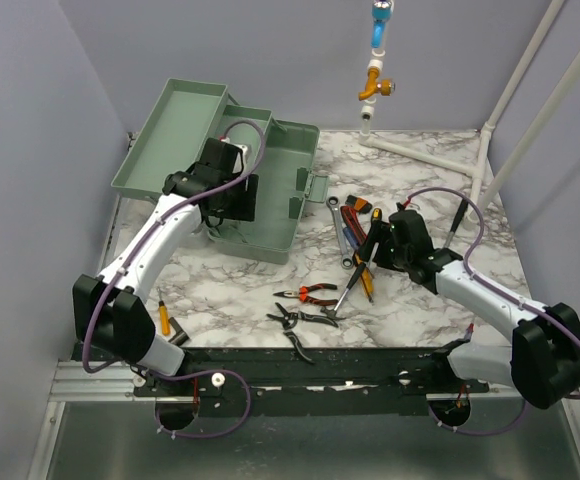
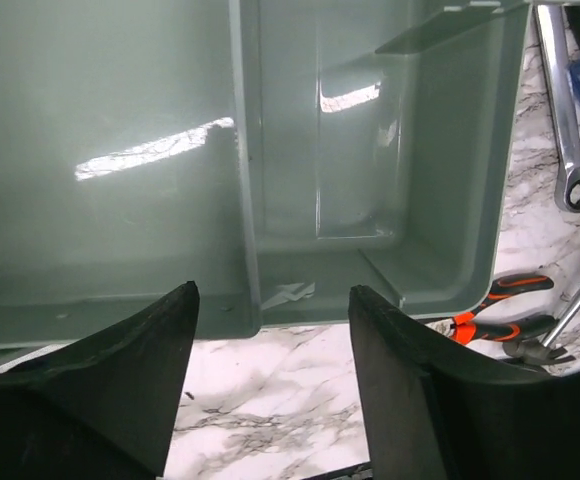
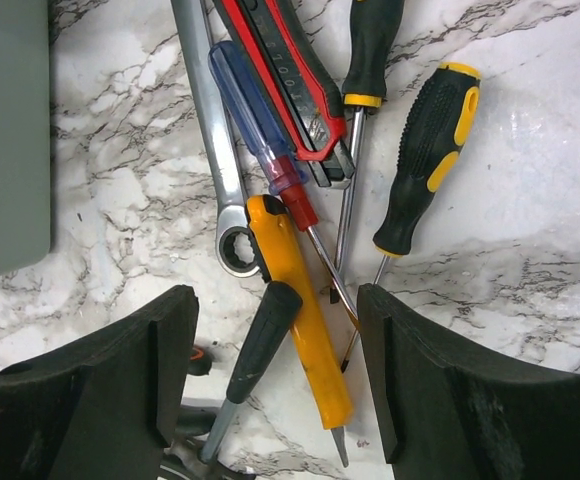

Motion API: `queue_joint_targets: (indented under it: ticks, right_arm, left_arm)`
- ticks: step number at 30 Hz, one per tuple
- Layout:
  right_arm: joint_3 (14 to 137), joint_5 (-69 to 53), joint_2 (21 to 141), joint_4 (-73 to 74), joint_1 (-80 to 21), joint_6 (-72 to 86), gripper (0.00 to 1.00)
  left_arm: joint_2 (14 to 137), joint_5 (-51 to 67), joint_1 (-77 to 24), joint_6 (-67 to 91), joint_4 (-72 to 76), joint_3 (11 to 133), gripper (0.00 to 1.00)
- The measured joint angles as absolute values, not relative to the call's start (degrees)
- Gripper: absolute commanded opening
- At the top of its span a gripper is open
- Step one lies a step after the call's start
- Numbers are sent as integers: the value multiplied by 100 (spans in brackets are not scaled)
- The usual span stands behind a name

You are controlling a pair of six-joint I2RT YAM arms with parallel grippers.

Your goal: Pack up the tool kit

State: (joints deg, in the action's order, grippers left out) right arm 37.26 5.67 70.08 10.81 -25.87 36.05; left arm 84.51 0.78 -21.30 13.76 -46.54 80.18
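Packing barely begun: my left pincer (image 2: 273, 335) hangs wide open and empty over the green tool box (image 1: 288, 165), whose visible compartments hold nothing. My right pincer (image 3: 275, 345), equally open and empty, hovers above the screwdrivers (image 3: 425, 160) and wrench (image 3: 210, 140) lying loose on the desk (image 1: 220, 285), near the pliers (image 1: 315, 292).

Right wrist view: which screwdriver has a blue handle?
The blue-handled screwdriver beside the wrench, with a red collar; the others have black-and-yellow or yellow handles.
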Motion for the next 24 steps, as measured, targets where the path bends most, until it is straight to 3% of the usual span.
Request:
queue_joint_targets:
  ticks: [3,5,9,24]
  right_arm:
    - [3708,534,7002,1081,-2587,3623,71]
    - [3658,517,6954,1081,-2587,3625,71]
    - [3487,495,6694,1081,-2587,3636,71]
    - [3568,528,6971,1350,-2587,3621,72]
  left_arm:
    - [8630,54,-2220,1557,-4571,7929,40]
    - [8823,-12,-2292,1671,-4510,7905,21]
    - [9102,-357,-2327,1817,-4403,7937,2]
    - [8892,-233,-2491,2928,-3824,7649,0]
